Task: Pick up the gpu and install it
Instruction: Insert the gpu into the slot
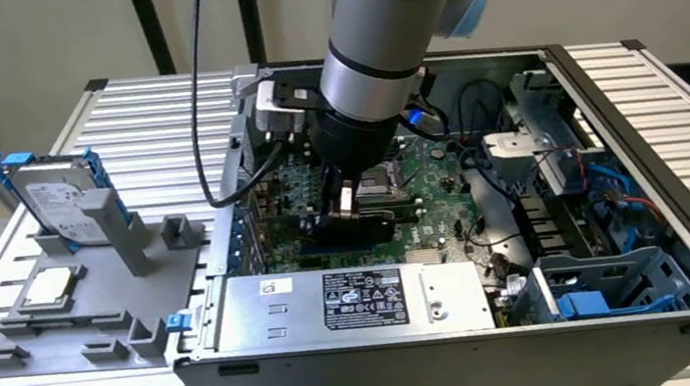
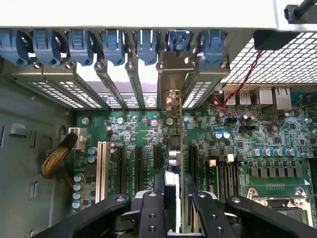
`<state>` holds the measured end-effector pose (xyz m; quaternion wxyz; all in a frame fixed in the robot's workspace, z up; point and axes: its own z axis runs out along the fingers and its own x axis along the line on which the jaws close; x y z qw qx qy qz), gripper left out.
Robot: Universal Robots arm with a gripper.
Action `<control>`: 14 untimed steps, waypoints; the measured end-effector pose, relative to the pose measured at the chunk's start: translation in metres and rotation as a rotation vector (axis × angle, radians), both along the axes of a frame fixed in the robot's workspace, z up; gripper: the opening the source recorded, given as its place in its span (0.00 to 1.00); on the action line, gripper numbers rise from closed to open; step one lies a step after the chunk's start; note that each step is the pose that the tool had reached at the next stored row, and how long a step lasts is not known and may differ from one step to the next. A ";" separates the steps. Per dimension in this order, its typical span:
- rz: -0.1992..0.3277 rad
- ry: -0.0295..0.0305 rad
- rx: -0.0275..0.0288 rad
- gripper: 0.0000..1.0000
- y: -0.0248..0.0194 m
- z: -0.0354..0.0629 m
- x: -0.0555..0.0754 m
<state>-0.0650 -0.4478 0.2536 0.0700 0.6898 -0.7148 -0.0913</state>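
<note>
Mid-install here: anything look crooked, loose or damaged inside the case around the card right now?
Nothing stands out. The claw holds the gpu edge-on over the motherboard, its silver bracket lined up with the rear slot openings. The hard drive and CPU chip sit in the grey fixture outside the case.

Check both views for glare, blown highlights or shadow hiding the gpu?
Exterior view: even light, the arm shades the motherboard beneath it. Wrist view: the case edge along the slots is blown out white; the gpu edge-on stays readable; the end effector is dark.
</note>
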 end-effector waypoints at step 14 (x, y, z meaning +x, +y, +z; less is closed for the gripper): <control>0.000 -0.0004 0.0005 0.26 0.0015 -0.0003 0.000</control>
